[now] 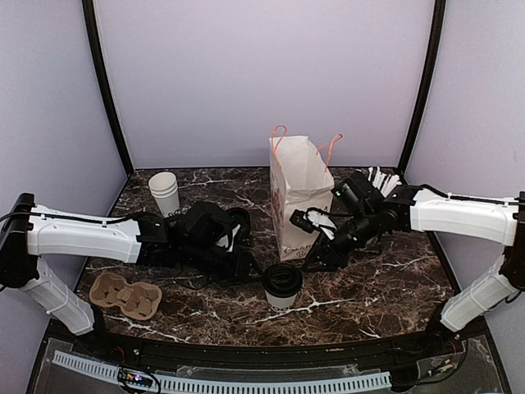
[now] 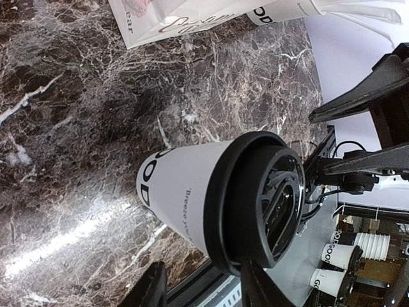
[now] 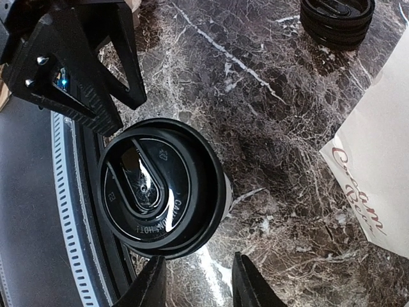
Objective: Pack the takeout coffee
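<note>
Small white paper cup with black plastic lid (image 1: 281, 284), ungripped.
Left fingers (image 2: 150, 291), right fingers (image 3: 247, 284) spread, empty: pinch squarely below its rim.

Ahead of my right gripper (image 3: 199, 284): bare marble table (image 3: 268, 128) runs forward from its parted fingers, so I see room to travel there.
To its left: the takeout coffee (image 3: 160, 185) stands just beside one fingertip.
Beyond that cup: my left gripper (image 2: 203, 291) faces it and closes that side.
To its right: the paper bag (image 3: 377, 166) walls off the way.
Far ahead: a stack of black lids (image 3: 337, 19) sits near the bag.
Ahead of my left gripper: the cup fills the way just past its spread fingers.
Over the cup: open air above the lid.
Behind my left gripper: a cardboard cup carrier (image 1: 125, 295) and nested white cups (image 1: 164, 193) sit well apart.
</note>
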`<state>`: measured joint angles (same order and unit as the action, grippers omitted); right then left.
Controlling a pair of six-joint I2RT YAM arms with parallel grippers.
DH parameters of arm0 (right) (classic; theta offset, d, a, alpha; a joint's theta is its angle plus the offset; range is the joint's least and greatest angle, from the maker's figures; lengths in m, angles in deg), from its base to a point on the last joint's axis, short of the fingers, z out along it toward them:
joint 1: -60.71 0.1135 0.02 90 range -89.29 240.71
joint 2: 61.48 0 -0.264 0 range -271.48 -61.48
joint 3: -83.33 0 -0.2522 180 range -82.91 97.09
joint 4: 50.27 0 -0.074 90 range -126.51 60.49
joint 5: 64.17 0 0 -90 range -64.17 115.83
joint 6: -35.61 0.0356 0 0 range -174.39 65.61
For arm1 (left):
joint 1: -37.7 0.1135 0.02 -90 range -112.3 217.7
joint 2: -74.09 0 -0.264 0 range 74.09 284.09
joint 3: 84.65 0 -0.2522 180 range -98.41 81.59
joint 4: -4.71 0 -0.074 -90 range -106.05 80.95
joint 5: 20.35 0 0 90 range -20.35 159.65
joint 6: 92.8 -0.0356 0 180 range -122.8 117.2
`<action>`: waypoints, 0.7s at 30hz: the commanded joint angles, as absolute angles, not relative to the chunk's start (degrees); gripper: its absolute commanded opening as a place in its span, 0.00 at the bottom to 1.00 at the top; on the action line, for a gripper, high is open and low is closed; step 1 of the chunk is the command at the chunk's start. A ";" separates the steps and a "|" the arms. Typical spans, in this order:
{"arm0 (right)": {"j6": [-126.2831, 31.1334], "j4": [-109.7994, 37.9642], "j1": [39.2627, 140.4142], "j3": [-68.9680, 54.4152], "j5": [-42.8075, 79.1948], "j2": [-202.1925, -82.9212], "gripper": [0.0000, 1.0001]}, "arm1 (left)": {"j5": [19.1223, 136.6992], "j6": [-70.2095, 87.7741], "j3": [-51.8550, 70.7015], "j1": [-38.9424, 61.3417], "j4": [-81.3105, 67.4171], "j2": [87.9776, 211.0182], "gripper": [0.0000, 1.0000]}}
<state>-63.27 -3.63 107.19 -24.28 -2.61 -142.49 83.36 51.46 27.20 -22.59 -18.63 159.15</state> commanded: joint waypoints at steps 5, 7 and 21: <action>-61.15 -4.93 107.65 -25.25 -1.07 -143.72 0.34 | 85.60 51.52 27.68 -22.35 -15.75 159.66 0.40; -61.11 -4.95 107.55 -25.30 -0.80 -143.56 0.34 | 85.44 51.26 27.37 -22.33 -16.45 160.30 0.40; -60.54 -4.10 106.27 -25.65 -2.29 -145.47 0.35 | 85.02 50.51 26.75 -21.91 -17.68 161.49 0.39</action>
<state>-61.11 -3.72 106.78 -24.83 -1.45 -144.83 85.09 51.42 27.33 -22.29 -16.60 161.07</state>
